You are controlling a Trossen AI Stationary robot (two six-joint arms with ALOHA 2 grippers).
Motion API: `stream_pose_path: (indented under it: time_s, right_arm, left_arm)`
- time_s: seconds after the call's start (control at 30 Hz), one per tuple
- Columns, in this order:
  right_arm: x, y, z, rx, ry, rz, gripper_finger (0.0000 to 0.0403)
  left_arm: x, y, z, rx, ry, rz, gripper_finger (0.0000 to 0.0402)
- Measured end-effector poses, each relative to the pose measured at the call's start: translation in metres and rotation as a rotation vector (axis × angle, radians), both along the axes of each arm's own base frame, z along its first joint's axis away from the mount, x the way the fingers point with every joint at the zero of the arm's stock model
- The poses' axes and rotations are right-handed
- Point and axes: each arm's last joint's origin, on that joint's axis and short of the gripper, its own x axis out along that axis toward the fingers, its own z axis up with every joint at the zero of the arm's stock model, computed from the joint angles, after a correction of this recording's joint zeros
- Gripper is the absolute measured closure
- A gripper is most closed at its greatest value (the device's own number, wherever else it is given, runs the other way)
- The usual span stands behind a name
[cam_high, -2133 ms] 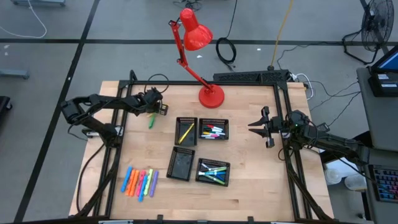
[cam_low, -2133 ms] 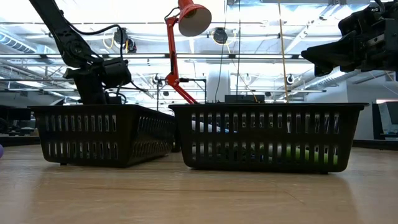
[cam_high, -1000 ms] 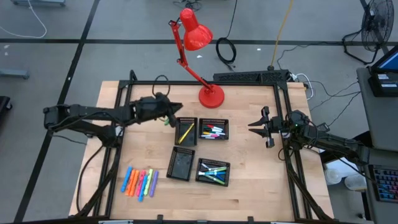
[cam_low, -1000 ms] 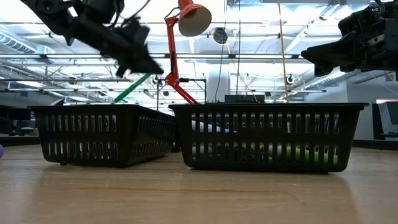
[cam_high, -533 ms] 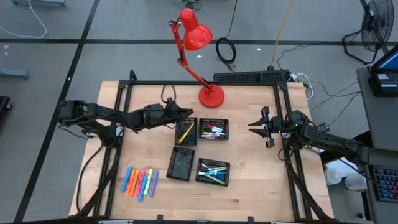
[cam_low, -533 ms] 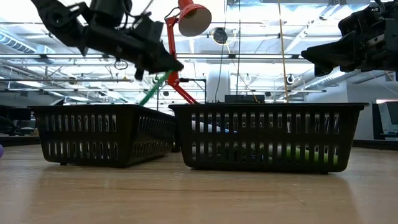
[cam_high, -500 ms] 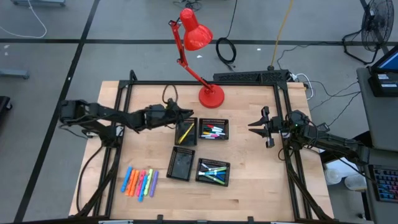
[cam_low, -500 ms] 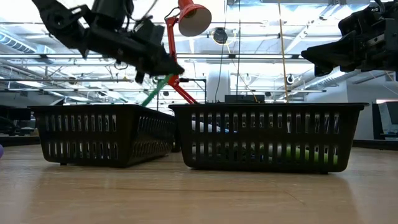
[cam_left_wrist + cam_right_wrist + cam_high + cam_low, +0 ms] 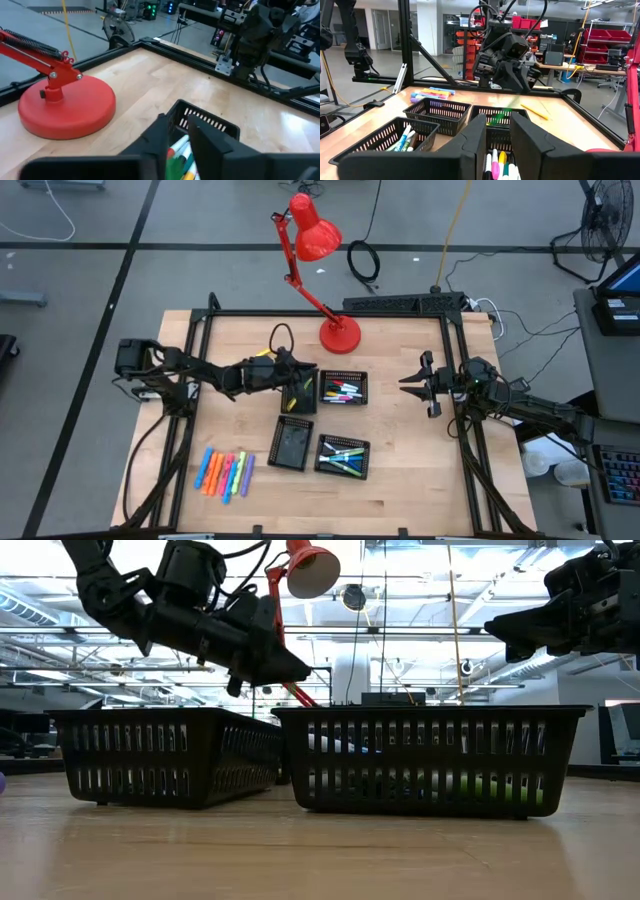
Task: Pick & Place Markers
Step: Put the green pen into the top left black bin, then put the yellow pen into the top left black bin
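My left gripper [image 9: 302, 376] [image 9: 298, 672] hangs open over the far-left black mesh tray [image 9: 287, 408]. A green marker [image 9: 500, 116] shows as a blurred streak below it at the tray's rim, apart from the fingers. It also appears between the fingers in the left wrist view [image 9: 173, 162]. A yellow marker [image 9: 535, 111] lies in that tray. Several neon highlighters [image 9: 225, 472] lie in a row on the table near the left front. My right gripper [image 9: 405, 383] waits open, raised at the table's right side.
A red desk lamp [image 9: 339, 333] stands by its round base just beyond the trays. The far-right tray [image 9: 366, 388] holds white-bodied markers. The near-right tray [image 9: 343, 457] holds blue-green ones, beside the near-left tray [image 9: 290, 444]. A black frame rims the table.
My left gripper carried the green marker toward the table's right and a little toward the near edge, stopping above the far-left tray. Half a second ago the marker hung slanting below the fingers. Now it is off them, below the gripper at the tray rim.
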Motion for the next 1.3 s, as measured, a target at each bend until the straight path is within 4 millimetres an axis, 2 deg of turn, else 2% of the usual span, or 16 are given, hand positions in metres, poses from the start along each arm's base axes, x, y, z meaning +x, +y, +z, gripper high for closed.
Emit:
stream_pose_path:
  time_s: [0.23,0.37,0.5,0.6,0.7,0.83,1.07,1.17,1.3]
  right_arm:
    - [0.0,0.0,0.0,0.0,0.0,0.0,0.0325]
    - [0.0,0.0,0.0,0.0,0.0,0.0,0.0325]
    - [0.0,0.0,0.0,0.0,0.0,0.0,0.0325]
    - [0.0,0.0,0.0,0.0,0.0,0.0,0.0325]
    - [0.0,0.0,0.0,0.0,0.0,0.0,0.0325]
    - [0.0,0.0,0.0,0.0,0.0,0.0,0.0325]
    - [0.0,0.0,0.0,0.0,0.0,0.0,0.0325]
    - [0.0,0.0,0.0,0.0,0.0,0.0,0.0325]
    - [0.0,0.0,0.0,0.0,0.0,0.0,0.0325]
  left_arm:
    - [0.0,-0.001,0.004,0.001,-0.026,-0.003,0.0249]
    - [0.0,-0.004,0.005,0.002,-0.026,-0.019,0.0224]
    - [-0.007,-0.004,0.016,0.007,-0.007,-0.007,0.021]
    - [-0.02,0.001,0.02,0.041,0.104,0.077,0.0207]
    - [-0.037,0.01,0.03,0.059,0.181,0.244,0.0206]
    - [-0.066,0.029,0.036,-0.03,0.267,0.432,0.0197]
    - [-0.106,0.058,0.009,-0.299,0.555,0.654,0.0174]
    - [-0.11,0.063,-0.002,-0.368,0.629,0.656,0.0159]
    - [-0.105,0.07,-0.011,-0.381,0.671,0.58,0.0135]
